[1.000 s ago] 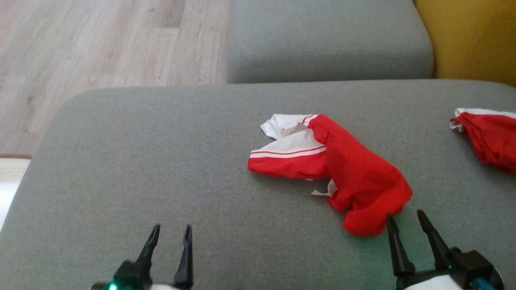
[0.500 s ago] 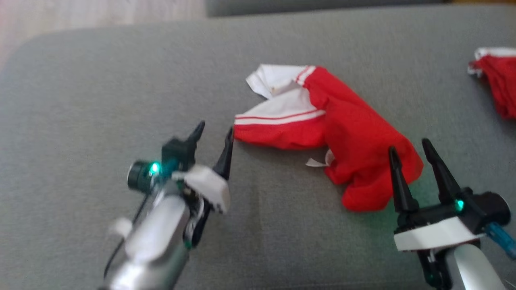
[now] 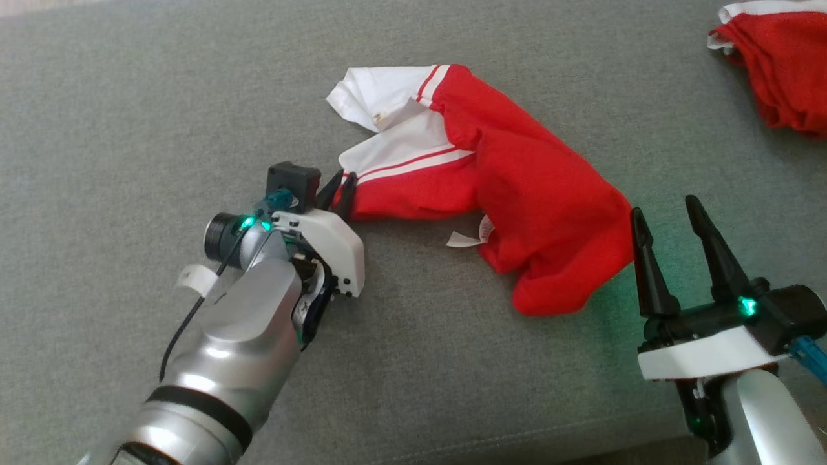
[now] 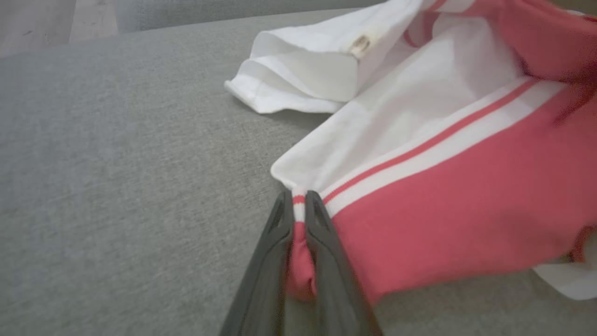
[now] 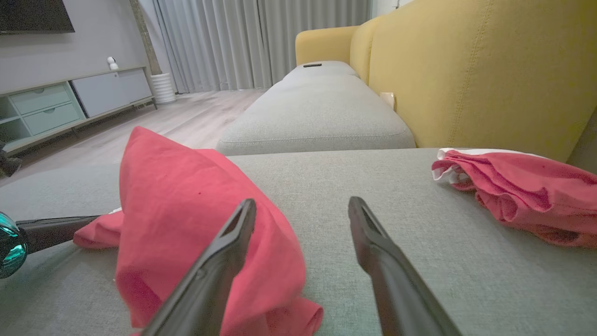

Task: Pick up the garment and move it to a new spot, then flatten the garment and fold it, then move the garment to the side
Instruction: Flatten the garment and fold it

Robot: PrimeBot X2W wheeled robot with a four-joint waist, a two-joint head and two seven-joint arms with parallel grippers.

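The garment (image 3: 517, 187) is red with white panels and red stripes, lying crumpled on the grey cushion (image 3: 129, 97). My left gripper (image 3: 340, 189) is shut on the garment's left corner; in the left wrist view the gripper (image 4: 298, 205) pinches a fold of red cloth (image 4: 443, 196) between its dark fingers. My right gripper (image 3: 669, 216) stands open just right of the garment's lower red bulge, fingers apart with nothing between them. In the right wrist view the gripper (image 5: 301, 207) has the red cloth (image 5: 186, 200) against its left finger.
A second red and white garment (image 3: 775, 64) lies at the cushion's far right, also in the right wrist view (image 5: 522, 196). A yellow sofa back (image 5: 489, 79) rises behind it. Another grey cushion (image 5: 317, 112) lies beyond, with wooden floor (image 5: 140, 121) to the left.
My left gripper reached to the garment's left corner and shut on it. The right gripper stayed open beside the red bulge. The camera tilted down and closer.
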